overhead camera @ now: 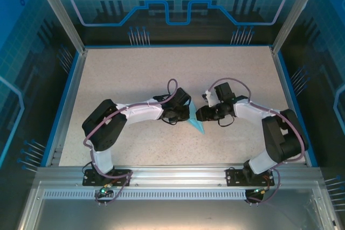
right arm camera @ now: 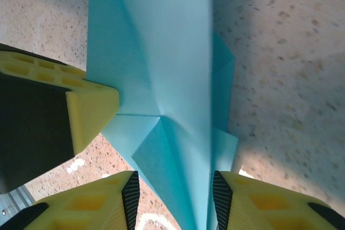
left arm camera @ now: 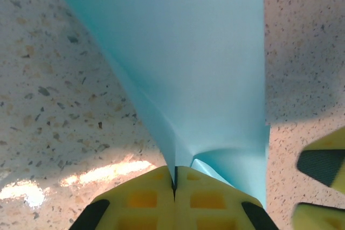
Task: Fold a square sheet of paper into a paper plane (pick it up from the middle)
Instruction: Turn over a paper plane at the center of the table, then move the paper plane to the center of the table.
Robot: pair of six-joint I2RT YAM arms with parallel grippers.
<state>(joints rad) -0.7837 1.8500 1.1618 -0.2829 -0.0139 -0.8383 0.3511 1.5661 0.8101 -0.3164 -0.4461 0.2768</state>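
- Top external: my left gripper (overhead camera: pixel 182 110) and my right gripper (overhead camera: pixel 205 113) sit nose to nose at frame centre, over the speckled table (overhead camera: pixel 161 74). The paper plane (overhead camera: pixel 195 124) (a light-blue pointed sliver from here) shows between and just below them.
- Left wrist: my left gripper (left arm camera: pixel 174 181), bottom centre, has its yellow fingers pressed together on a pinched ridge of the paper plane (left arm camera: pixel 194 52). The sheet fans from the pinch up to the top edge. My right gripper's fingertips (left arm camera: pixel 323 166) sit at lower right, just beside the paper's right edge.
- Right wrist: my right gripper (right arm camera: pixel 175 200), bottom centre, has its fingers apart, and a creased fold of the paper plane (right arm camera: pixel 167 52) runs down between them; I cannot tell whether the pads touch it. One yellow finger (right arm camera: pixel 92 110) of my left gripper, middle left, touches the paper's left side.
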